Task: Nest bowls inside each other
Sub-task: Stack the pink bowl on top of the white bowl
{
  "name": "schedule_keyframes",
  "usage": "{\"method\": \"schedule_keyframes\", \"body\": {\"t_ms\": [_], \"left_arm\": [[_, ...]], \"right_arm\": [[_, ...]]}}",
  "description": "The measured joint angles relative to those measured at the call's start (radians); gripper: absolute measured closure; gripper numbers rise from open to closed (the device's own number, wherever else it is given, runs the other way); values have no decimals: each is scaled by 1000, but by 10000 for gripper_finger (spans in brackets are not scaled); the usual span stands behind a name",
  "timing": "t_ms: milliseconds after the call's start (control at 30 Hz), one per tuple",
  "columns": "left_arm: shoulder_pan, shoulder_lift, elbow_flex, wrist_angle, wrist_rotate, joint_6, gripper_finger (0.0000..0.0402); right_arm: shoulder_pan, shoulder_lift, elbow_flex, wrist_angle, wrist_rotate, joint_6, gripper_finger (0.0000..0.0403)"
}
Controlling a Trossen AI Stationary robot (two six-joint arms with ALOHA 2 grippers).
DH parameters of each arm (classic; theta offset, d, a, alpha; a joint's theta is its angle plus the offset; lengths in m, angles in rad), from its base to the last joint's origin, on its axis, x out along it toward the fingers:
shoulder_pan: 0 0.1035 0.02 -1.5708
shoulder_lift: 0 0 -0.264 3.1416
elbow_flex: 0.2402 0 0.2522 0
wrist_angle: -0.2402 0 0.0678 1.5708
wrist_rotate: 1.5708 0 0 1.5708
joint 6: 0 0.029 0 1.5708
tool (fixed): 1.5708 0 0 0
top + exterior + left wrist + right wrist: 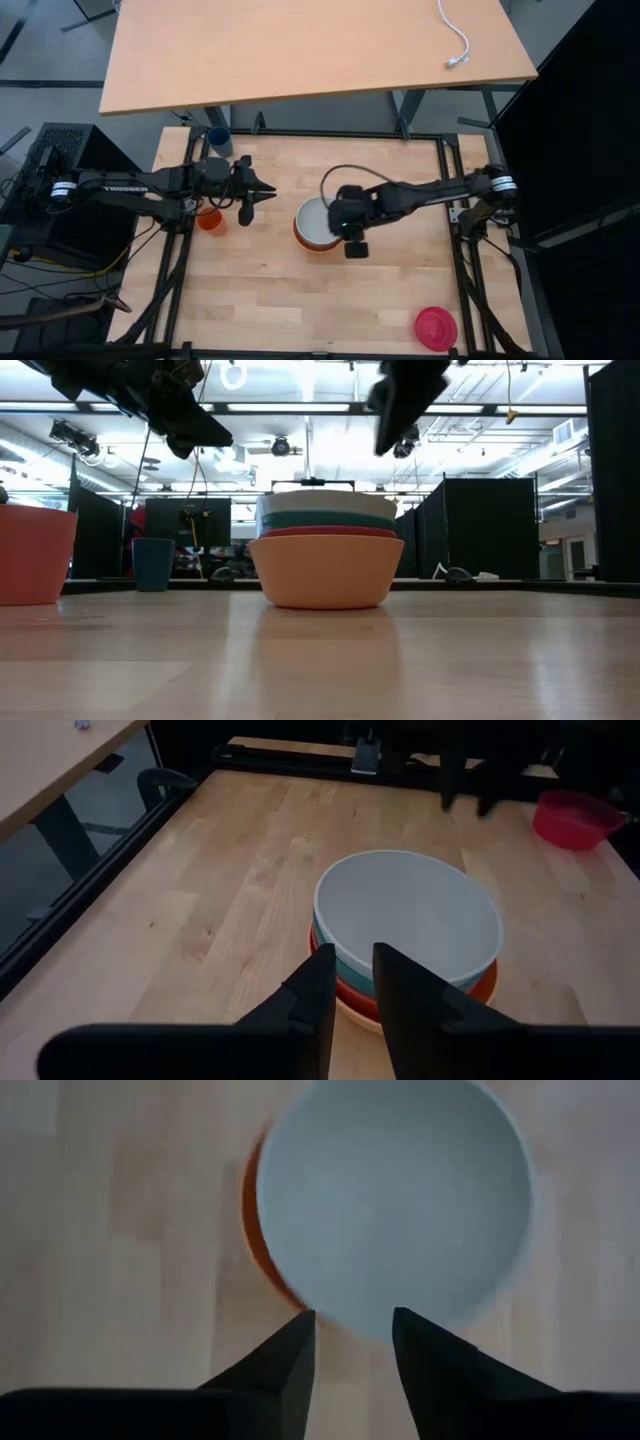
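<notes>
Four bowls stand nested in one stack at the table's middle: a yellow-orange bowl (325,572) at the bottom, then a red-orange bowl (325,533), a teal bowl (325,520) and a white bowl (316,224) on top. A magenta-pink bowl (436,327) sits alone, upright, near the table's near right corner. My right gripper (352,1325) hangs open above the stack's near right rim, with nothing between its fingers. My left gripper (353,960) hovers left of the stack, pointing at it, its fingers a little apart and empty.
A small orange cup (210,219) stands under my left arm. A small dark blue cup (219,141) is at the far left corner. Black frame rails (447,190) border the table. A second tabletop (300,45) with a white cable lies beyond the far edge.
</notes>
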Motion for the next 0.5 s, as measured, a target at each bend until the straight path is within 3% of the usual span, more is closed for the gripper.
{"method": "schedule_keyframes", "body": {"t_ms": [200, 500], "left_arm": [[0, 0, 0, 6, 2, 24, 350], [0, 0, 0, 8, 3, 26, 348]], "right_arm": [[108, -97, -113, -46, -5, 193, 304], [346, -121, -263, -30, -59, 565, 304]]}}
